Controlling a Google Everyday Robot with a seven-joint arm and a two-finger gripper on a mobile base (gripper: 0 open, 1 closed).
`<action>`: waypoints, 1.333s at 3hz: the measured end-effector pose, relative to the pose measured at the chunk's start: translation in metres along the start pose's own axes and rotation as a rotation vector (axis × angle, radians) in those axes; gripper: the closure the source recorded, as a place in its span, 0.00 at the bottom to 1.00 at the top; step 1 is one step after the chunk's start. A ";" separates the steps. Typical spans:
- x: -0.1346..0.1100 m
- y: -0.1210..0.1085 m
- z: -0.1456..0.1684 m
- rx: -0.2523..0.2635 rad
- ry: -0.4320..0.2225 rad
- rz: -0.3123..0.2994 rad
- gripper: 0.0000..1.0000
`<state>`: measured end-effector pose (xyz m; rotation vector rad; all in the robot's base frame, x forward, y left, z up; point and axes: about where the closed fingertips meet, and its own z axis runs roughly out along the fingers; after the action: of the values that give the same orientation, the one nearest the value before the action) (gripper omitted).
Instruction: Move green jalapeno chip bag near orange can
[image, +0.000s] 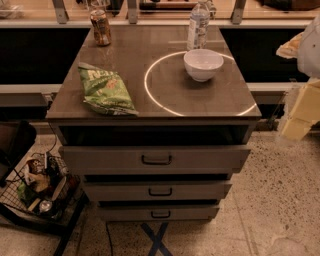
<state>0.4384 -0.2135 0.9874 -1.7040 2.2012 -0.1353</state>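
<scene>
The green jalapeno chip bag (106, 90) lies flat on the left front part of the grey cabinet top (200, 100). The orange can (100, 27) stands upright at the far left corner of the top, well apart from the bag. My gripper (300, 112) is a pale blurred shape at the right edge of the view, off the right side of the cabinet and far from the bag. It holds nothing that I can see.
A white bowl (203, 63) sits right of centre, with a clear water bottle (198, 25) behind it. Three drawers (156, 160) stand partly pulled out below the top. A wire basket of items (40, 185) sits on a black frame at the left.
</scene>
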 end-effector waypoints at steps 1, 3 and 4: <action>0.000 0.000 0.000 0.000 0.000 0.000 0.00; -0.040 -0.040 0.012 0.011 -0.231 0.133 0.00; -0.112 -0.077 0.014 0.038 -0.487 0.176 0.00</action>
<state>0.5377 -0.1260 1.0204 -1.3383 1.9477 0.2550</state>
